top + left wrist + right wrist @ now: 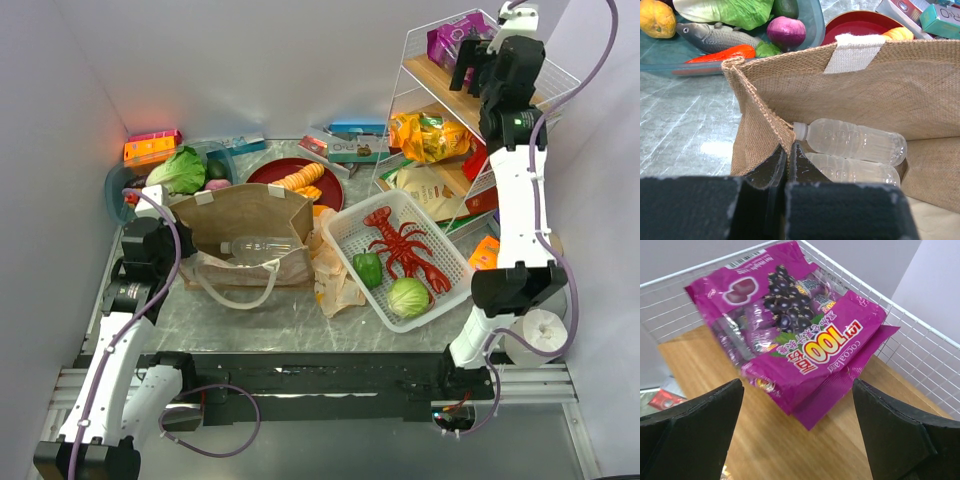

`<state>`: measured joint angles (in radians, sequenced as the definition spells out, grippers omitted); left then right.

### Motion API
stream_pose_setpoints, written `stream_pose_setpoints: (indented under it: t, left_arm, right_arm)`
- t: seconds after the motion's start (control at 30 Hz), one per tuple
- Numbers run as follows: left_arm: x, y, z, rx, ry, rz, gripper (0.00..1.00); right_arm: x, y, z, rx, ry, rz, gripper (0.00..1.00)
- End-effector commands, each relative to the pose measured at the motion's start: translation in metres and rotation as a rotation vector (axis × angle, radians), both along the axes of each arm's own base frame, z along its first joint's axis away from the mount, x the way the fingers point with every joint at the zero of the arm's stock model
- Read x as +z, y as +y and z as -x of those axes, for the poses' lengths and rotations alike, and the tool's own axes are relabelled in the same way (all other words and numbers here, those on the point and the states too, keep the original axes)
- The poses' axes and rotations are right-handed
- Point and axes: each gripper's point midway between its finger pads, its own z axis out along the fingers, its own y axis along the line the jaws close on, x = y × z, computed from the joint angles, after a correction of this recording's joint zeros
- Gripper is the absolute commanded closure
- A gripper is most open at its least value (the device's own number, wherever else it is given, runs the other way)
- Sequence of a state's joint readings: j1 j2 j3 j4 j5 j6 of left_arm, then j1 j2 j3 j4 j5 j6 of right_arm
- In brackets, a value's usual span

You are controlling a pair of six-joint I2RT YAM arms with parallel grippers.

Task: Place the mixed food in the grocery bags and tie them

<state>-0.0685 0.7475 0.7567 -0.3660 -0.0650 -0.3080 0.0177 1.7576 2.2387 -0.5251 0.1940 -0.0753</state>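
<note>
Brown bag [880, 90] upright, mouth open, rim corner pinched in left gripper [788, 152]; two clear bottles [850, 142] lying inside, just beyond its tips. Purple packet lying on shelf, just ahead of spread right gripper [796, 390]. Cabbage [408, 297], pepper [368, 268] well apart from both grippers.

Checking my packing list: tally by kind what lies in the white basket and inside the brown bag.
Lobster: 1
Bell pepper: 1
Cabbage: 1
Clear bottles: 2
Total: 5
</note>
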Motion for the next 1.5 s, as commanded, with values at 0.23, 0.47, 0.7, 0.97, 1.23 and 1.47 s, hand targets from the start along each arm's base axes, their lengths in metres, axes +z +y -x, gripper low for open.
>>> stream_pose_setpoints:
  t: [0.23, 0.47, 0.7, 0.97, 1.23, 1.47]
  left_arm:
    - [0.010, 0.000, -0.008, -0.005, -0.044, -0.003, 0.99]
    - [0.010, 0.000, -0.008, -0.007, -0.044, -0.004, 0.99]
    - [0.011, -0.001, -0.009, -0.013, -0.048, -0.002, 0.99]
    - [0.012, -0.001, -0.008, -0.013, -0.050, -0.001, 0.99]
    - [0.013, -0.001, -0.007, -0.012, -0.054, 0.000, 0.99]
    - [0.015, -0.001, -0.006, -0.014, -0.059, 0.000, 0.99]
  right_arm:
    - [-0.005, -0.024, -0.017, -0.112, -0.010, 0.035, 0.10]
    - [0.001, -0.023, -0.022, -0.096, -0.031, 0.067, 0.67]
    - [0.049, -0.003, 0.015, 0.011, -0.189, 0.024, 1.00]
    - [0.123, 0.058, 0.099, 0.252, -0.437, 0.029, 1.00]
    - [0.138, 0.119, 0.156, 0.437, -0.505, 0.100, 1.00]
    - [0.115, 0.177, 0.171, 0.628, -0.453, 0.074, 1.00]
